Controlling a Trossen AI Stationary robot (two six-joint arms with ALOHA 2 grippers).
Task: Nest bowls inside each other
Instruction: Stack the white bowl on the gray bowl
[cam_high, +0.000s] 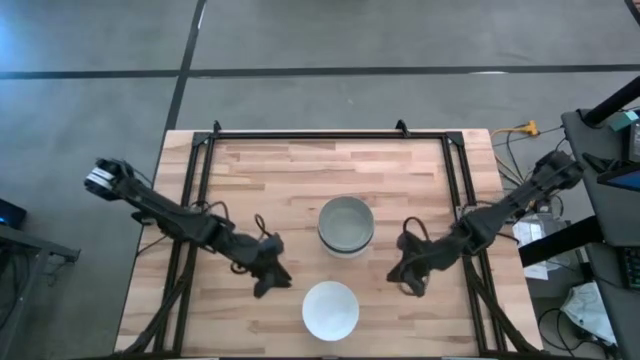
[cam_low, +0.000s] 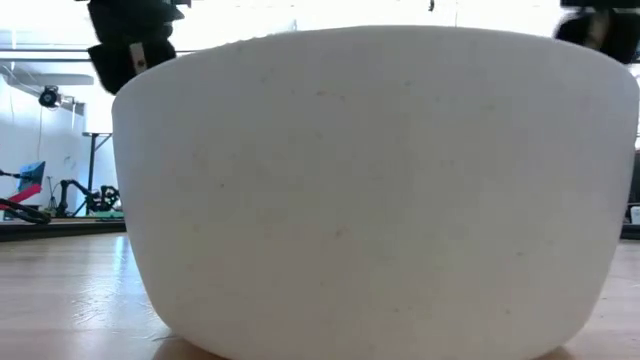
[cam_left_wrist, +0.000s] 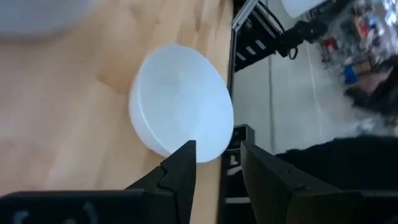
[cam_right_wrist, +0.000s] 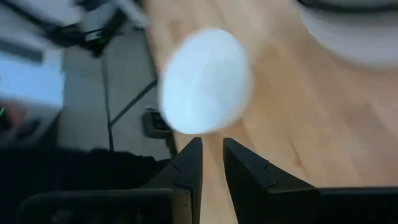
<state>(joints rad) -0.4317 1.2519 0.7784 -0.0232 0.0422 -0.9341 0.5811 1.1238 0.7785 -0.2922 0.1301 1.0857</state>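
Pale wood table (cam_high: 270, 180), black frame rails along far and side edges. White bowl (cam_high: 330, 309) sits alone near the front edge, centre; in low view it fills nearly the whole pic. Stack of bowls (cam_high: 346, 225), grey one on top, white rim showing under it, sits mid-table, just behind the white bowl and apart from it. L gripper (cam_high: 272, 282) is to the left of the white bowl, near but not touching, fingers (cam_left_wrist: 180, 177) a narrow gap apart, nothing between. R gripper (cam_high: 405, 282) mirrors it on the right, fingers (cam_right_wrist: 189, 168) nearly together, empty. Bare wood lies btwn each gripper and the bowl; far half of table is open.
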